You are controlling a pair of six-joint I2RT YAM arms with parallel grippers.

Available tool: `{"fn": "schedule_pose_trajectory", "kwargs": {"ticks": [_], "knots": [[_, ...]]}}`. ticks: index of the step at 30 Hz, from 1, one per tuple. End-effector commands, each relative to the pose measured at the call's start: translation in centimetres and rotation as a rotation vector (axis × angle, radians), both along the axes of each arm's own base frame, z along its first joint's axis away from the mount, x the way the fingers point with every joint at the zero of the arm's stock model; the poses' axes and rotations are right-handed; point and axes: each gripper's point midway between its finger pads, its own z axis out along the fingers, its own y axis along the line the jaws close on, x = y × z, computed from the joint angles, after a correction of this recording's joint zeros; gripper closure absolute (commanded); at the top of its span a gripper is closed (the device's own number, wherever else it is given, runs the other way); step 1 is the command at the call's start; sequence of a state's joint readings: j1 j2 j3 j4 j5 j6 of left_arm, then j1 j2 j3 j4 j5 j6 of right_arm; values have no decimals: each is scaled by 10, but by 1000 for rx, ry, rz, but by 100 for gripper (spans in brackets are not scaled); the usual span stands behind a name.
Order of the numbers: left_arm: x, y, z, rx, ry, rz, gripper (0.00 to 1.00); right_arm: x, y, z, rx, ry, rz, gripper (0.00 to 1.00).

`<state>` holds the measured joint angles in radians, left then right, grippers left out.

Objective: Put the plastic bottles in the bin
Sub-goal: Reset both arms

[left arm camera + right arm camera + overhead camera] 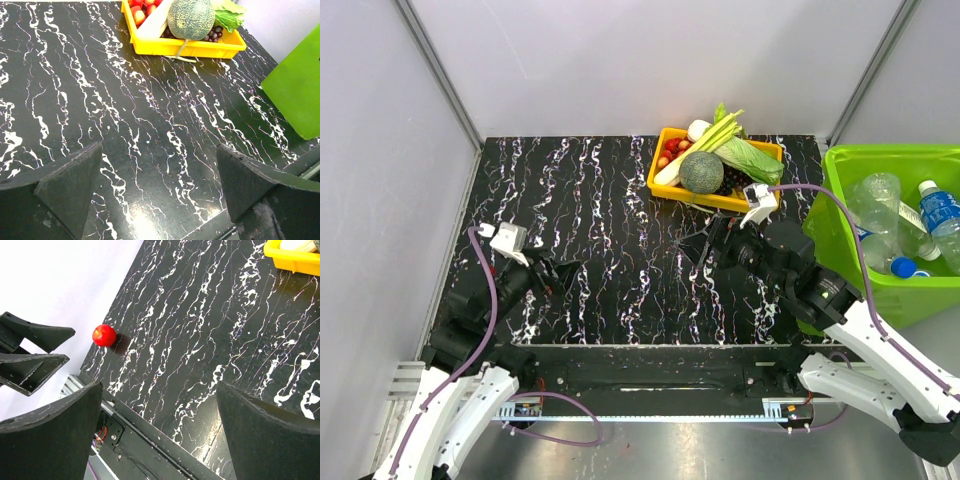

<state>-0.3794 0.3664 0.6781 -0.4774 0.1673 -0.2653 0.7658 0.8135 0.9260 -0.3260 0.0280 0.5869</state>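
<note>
Bottles (882,204) lie in the bin (880,152) (far right); left gripper (159,148) and right gripper (159,385) gape empty.

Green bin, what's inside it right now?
Several plastic bottles lie in the bin: clear ones, one blue-labelled with a white cap, one blue-capped. The picture's edge cuts off its right part, so more may be hidden.

We see the bin (880,153), a lime-green translucent tub with a thick rim, upright and open at the bench's (590,250) right side. Several plastic bottles (877,203) lie piled inside on their sides. One is clear, the blue-label bottle (941,213) has a white cap, and another shows a blue cap (903,267).
</note>
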Motion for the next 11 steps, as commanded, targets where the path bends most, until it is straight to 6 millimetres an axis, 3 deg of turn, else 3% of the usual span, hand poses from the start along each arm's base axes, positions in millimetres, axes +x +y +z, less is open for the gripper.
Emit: {"fn": "schedule_pose_trajectory", "kwargs": {"ticks": [1,11], "knots": [[4,1,12,-7,-52,13,1,2,1,11,49,-20,-18,1],[6,1,10,-9,-40,18,1,5,3,1,17,-5,-18,1]]}}
